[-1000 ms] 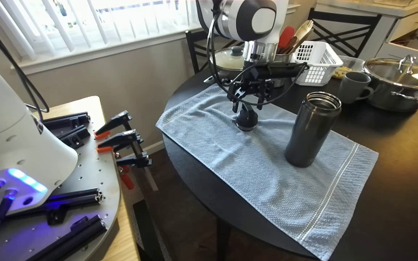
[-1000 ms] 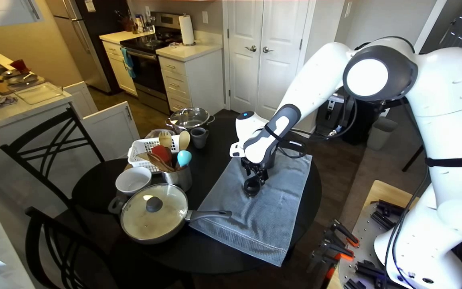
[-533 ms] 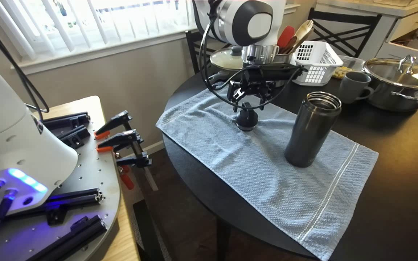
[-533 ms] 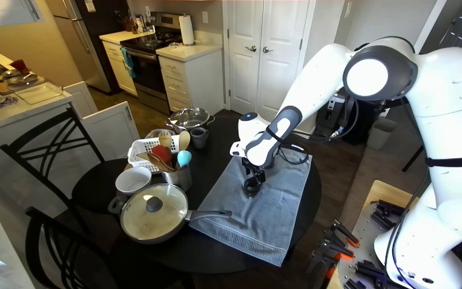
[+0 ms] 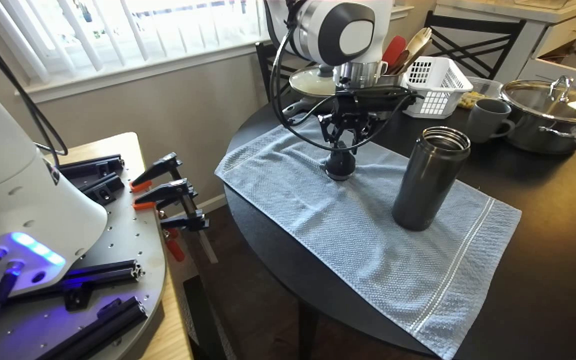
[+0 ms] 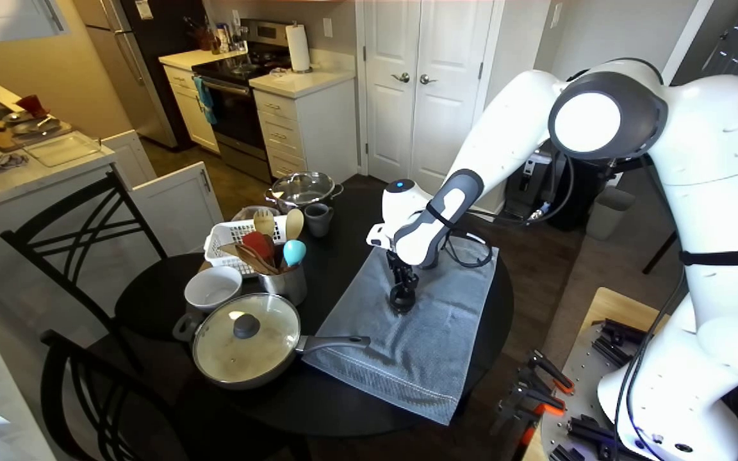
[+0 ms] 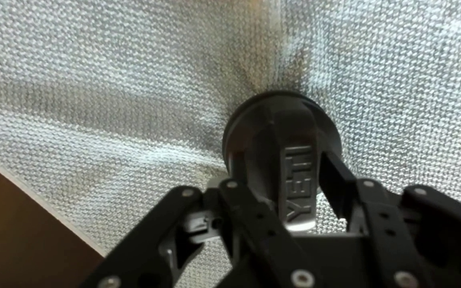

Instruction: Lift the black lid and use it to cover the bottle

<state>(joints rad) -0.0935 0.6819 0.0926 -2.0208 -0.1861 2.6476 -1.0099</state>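
The black lid (image 5: pixel 340 166) rests on the blue-grey towel (image 5: pixel 363 225), its raised handle (image 7: pixel 299 180) upward. My gripper (image 7: pixel 281 160) comes down over it from above, with one finger on each side of that handle. The jaws are partly narrowed. In the wrist view the right finger (image 7: pixel 336 180) lies close against the handle, while dark lid surface shows between the handle and the left finger. On the same towel the dark grey bottle (image 5: pixel 427 182) stands upright with its mouth uncovered. In an exterior view the arm hides most of the bottle.
Past the towel stand a grey mug (image 5: pixel 485 120), a steel pot (image 5: pixel 543 132) and a white basket (image 5: pixel 433 95). A lidded pan (image 6: pixel 247 346) sits beside the towel, its handle (image 6: pixel 337 342) reaching over the towel's corner. A utensil holder (image 6: pixel 289 285) stands near it.
My fingers have come closer together around the lid's handle. The wrist has turned slightly, so the gripper hangs straighter over the lid. Lid and bottle have stayed where they were.
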